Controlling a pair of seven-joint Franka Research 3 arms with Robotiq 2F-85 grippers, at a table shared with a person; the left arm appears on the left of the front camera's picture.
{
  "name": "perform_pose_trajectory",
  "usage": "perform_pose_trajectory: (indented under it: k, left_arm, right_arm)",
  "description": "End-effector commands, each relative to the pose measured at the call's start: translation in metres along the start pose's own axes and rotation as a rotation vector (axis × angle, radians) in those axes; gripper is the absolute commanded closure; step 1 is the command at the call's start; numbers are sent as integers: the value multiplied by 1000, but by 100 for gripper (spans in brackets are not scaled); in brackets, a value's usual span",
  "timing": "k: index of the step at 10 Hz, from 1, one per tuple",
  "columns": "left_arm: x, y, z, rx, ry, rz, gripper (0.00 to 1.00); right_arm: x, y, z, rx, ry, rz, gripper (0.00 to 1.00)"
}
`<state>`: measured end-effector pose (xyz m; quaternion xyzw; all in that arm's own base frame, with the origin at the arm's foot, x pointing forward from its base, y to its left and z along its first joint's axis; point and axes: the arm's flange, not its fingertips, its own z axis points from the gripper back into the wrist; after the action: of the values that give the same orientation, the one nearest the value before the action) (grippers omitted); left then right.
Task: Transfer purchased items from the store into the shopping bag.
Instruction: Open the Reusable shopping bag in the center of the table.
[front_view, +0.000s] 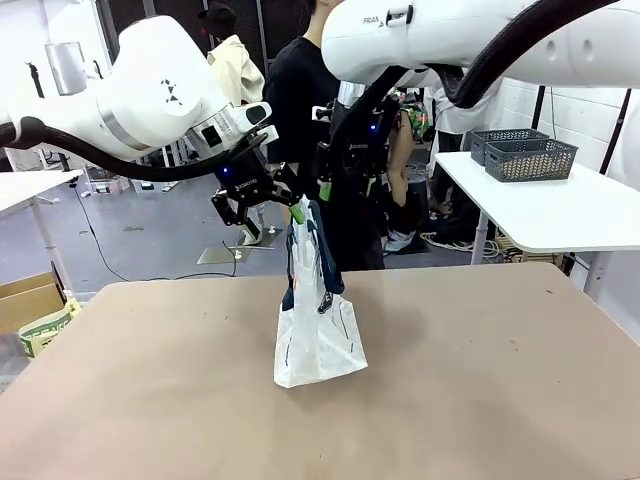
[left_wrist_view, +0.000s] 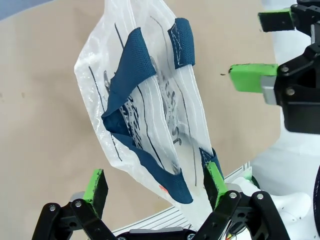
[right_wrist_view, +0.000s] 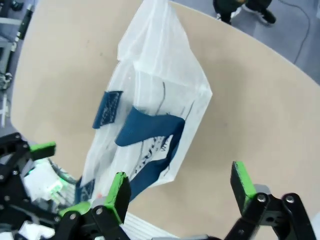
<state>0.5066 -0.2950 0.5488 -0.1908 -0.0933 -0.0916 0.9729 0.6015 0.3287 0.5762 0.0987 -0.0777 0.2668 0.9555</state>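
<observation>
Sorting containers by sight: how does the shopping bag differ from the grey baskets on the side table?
The shopping bag is translucent, soft, standing on the brown table; the grey baskets are dark, rigid, slotted, on the white side table. Both are open-topped.

Pretty clearly a robotics lab from where I'm standing. Big white robot arms (front_view: 160, 90) hang over a brown work table (front_view: 480, 380). Loose cables (front_view: 450, 243) trail across the bare grey floor (front_view: 150, 235) at mid right. There's a cardboard box (front_view: 25, 298) lower left, and maybe more equipment upper left, hard to tell.
</observation>
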Motion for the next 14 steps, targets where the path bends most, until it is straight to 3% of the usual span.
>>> perform_pose_trajectory:
  k: [1, 8, 14]
  left_arm:
    - [7, -3, 0, 0, 16, 35, 0]
    - [9, 18, -1, -8, 12, 67, 0]
    - [8, 24, -16, -12, 49, 68, 0]
  right_arm:
    - [26, 9, 3, 36, 16, -28, 0]
    - [47, 16, -20, 111, 57, -47, 0]
    - [41, 16, -40, 99, 113, -64, 0]
